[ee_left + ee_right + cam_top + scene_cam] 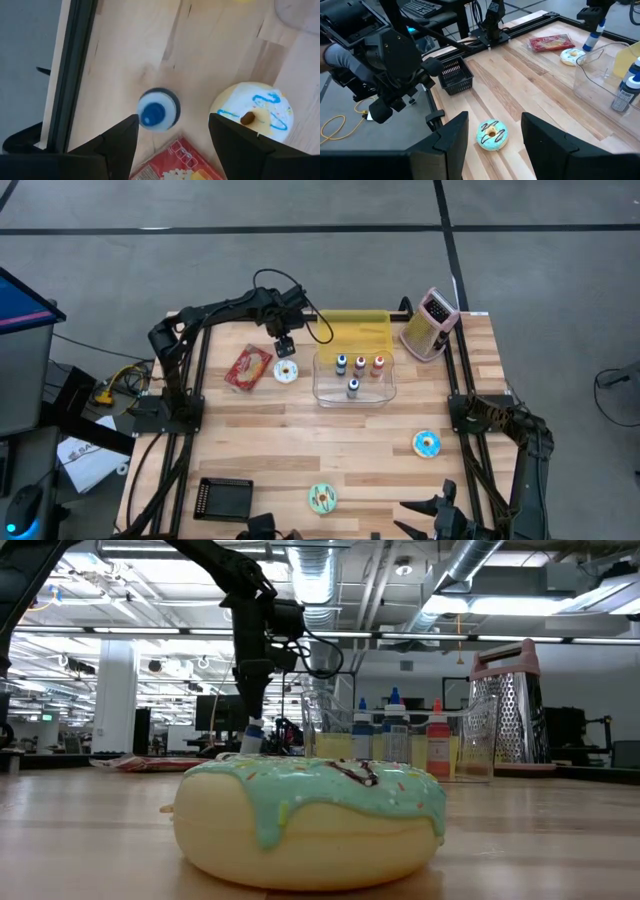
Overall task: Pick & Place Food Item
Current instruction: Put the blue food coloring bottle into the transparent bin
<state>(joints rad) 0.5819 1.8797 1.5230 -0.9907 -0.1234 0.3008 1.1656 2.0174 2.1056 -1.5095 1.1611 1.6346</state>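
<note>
Right, left arm is the nearer one: left end effector hangs part open, holding nothing, over the bench (far side). Blue-capped bottle stands upright directly beneath, between its fingers. White donut just beside. Right end effector parked, part open, empty.

Grey concrete floor surrounds the wooden table; exposed ducts cross the ceiling.
</note>
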